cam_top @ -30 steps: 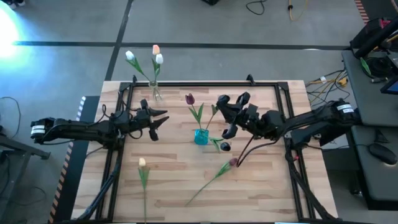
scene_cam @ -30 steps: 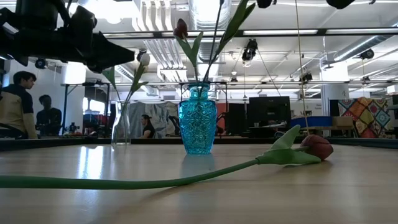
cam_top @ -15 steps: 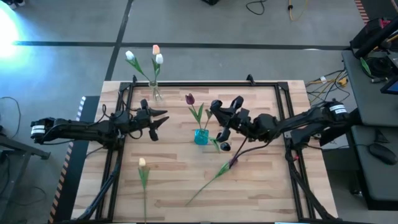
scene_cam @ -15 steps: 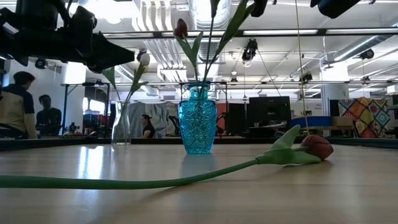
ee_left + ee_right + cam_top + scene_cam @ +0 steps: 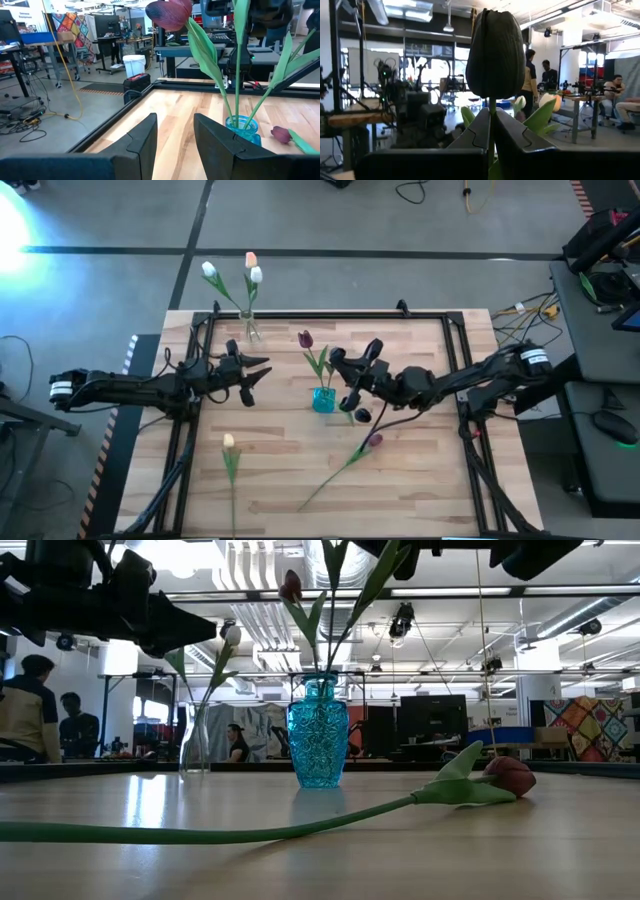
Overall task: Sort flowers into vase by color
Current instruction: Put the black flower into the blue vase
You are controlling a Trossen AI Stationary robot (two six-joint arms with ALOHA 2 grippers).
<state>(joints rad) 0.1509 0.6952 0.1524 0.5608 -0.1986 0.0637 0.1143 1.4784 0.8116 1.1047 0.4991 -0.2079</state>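
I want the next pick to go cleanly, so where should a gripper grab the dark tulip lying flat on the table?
Probably the bare stem of the dark tulip, between leaf and cut end, coming straight down with fingers across it: it lies flat, thin and clear there.

a wooden table (image 5: 280, 470) with a black frame (image 5: 430, 316) along its edges. beyond it, people (image 5: 22, 705) stand at the left of the low view; a white bin (image 5: 134, 65) and monitors (image 5: 432, 718) sit farther back.
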